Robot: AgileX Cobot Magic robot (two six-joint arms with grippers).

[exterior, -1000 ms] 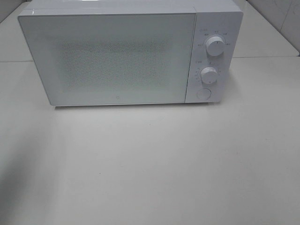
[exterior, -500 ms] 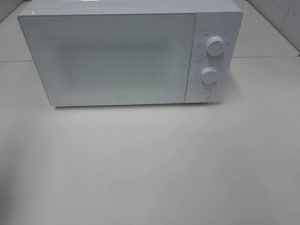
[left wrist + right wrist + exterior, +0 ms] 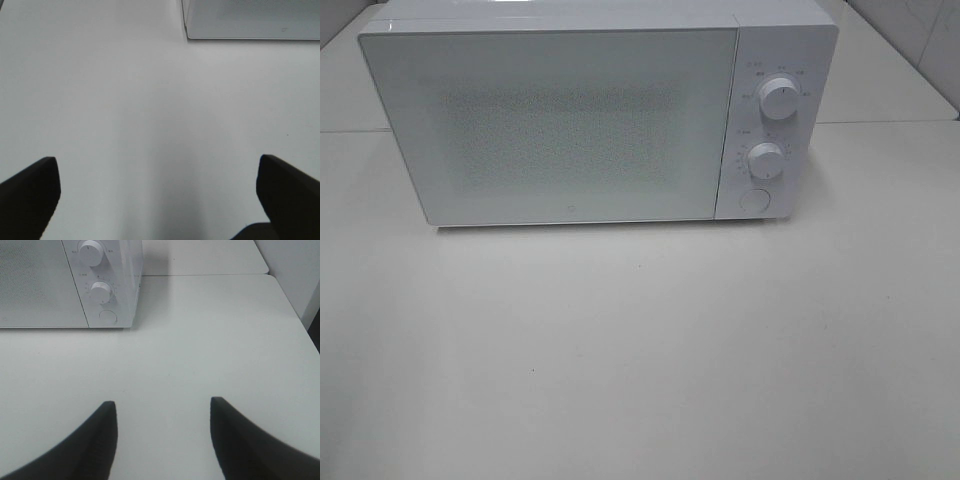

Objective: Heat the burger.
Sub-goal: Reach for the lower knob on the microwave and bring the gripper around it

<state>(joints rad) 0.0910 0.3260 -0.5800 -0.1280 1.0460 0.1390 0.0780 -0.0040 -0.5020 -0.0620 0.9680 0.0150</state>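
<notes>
The burger is out of view in every frame. A white microwave (image 3: 580, 110) stands at the back of the table with its door shut; two round knobs (image 3: 778, 98) and a round button (image 3: 753, 199) sit on its right panel. My left gripper (image 3: 157, 172) is open over bare table, off the microwave's lower left corner (image 3: 250, 20). My right gripper (image 3: 162, 412) is open too, nothing between its fingers, in front of and to the right of the microwave's knob panel (image 3: 100, 290). Neither gripper shows in the exterior high view.
The white table (image 3: 650, 350) stretches in front of the microwave. In the right wrist view the table's right edge (image 3: 295, 310) meets a wall, and a seam runs behind the microwave.
</notes>
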